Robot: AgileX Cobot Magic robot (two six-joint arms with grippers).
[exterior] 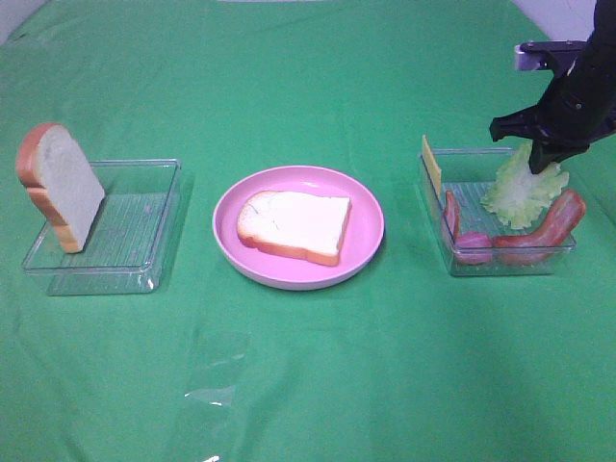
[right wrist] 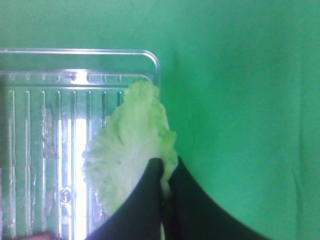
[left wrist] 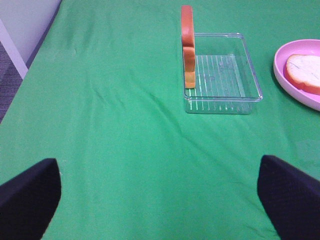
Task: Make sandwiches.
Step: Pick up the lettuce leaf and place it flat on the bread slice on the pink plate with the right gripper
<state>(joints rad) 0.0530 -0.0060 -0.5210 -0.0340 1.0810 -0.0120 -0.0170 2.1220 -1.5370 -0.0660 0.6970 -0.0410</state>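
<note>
Of the sandwiches, one white bread slice (exterior: 294, 223) with orange-brown crust lies flat on the round pink plate (exterior: 366, 255). More bread (exterior: 60, 188) stands upright in the left clear tray (exterior: 106, 274). My right gripper (exterior: 539, 162) hangs over the right clear tray (exterior: 500, 265) and is shut on a green lettuce leaf (exterior: 525, 191). In the right wrist view the fingertips (right wrist: 150, 172) pinch the lettuce (right wrist: 130, 145) at its edge. My left gripper (left wrist: 157, 167) is open over bare green cloth, short of the bread (left wrist: 187, 45) and its tray (left wrist: 250, 75).
The right tray also holds a yellow cheese slice (exterior: 430, 166) leaning on its left wall, red-brown bacon (exterior: 549, 229) and pink ham (exterior: 472, 245). A green cloth (exterior: 308, 385) covers the table. The plate (left wrist: 300, 95) shows at the edge of the left wrist view.
</note>
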